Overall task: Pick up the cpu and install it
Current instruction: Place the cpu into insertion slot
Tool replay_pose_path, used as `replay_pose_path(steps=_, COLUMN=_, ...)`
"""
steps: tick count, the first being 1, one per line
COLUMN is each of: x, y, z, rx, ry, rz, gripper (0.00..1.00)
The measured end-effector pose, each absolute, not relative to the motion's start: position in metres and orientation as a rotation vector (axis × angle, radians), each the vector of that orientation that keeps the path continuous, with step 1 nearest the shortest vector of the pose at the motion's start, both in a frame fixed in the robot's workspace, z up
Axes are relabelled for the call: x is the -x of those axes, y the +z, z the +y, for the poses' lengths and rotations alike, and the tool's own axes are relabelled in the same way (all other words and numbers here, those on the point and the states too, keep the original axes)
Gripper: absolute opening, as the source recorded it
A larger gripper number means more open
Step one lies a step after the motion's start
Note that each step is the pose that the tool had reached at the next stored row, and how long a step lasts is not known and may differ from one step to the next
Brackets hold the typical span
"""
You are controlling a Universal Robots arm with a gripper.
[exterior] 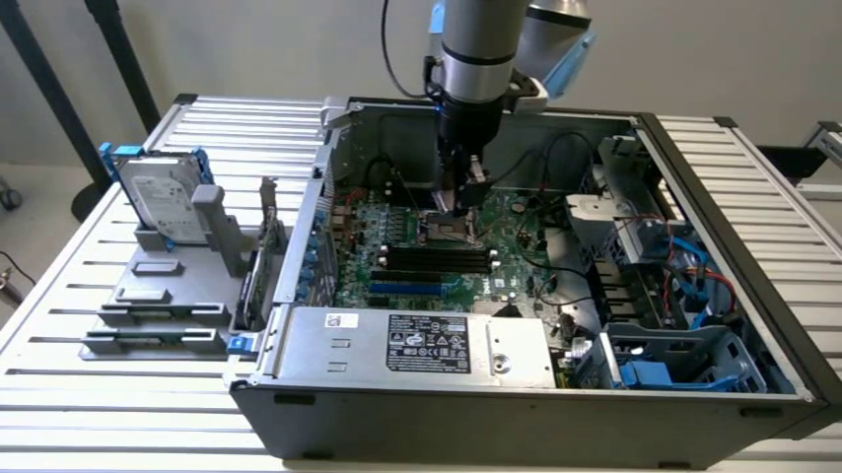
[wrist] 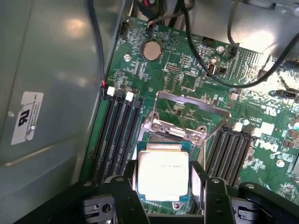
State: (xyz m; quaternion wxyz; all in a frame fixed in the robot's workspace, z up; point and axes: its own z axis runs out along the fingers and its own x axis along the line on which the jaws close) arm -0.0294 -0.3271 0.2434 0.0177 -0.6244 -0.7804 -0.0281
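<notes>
While black two-finger end effector (wrist: pixel 163 191) clamps small flat silvery-grey square cpu (wrist: pixel 162 175) by opposite edges | cpu just above dark metal-framed socket (wrist: pixel 170 136), hinged silver plate (wrist: pixel 191 100) raised | pick-up done, seating judged unfinished.

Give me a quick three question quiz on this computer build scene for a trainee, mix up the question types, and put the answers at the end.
1. True or false: the socket's metal load plate is shut down over the cpu.
2. Where does the hard drive with blue brackets stand?
A. inside the computer case
B. on the grey rack outside the case, at the exterior view's left
C. in the gripper
3. Fill in: of the things on the motherboard, the gripper is nearest to the ____.

Key
1. False: the load plate stands open and the cpu's metal top is bare.
2. B
3. cpu
</notes>
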Motion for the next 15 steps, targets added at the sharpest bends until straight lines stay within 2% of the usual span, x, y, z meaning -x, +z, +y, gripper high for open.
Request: replay_pose_path(steps=15, x=0.0315, y=0.2348, z=-0.3281, rx=2.191, ry=-0.092, rz=-2.209, gripper=0.55)
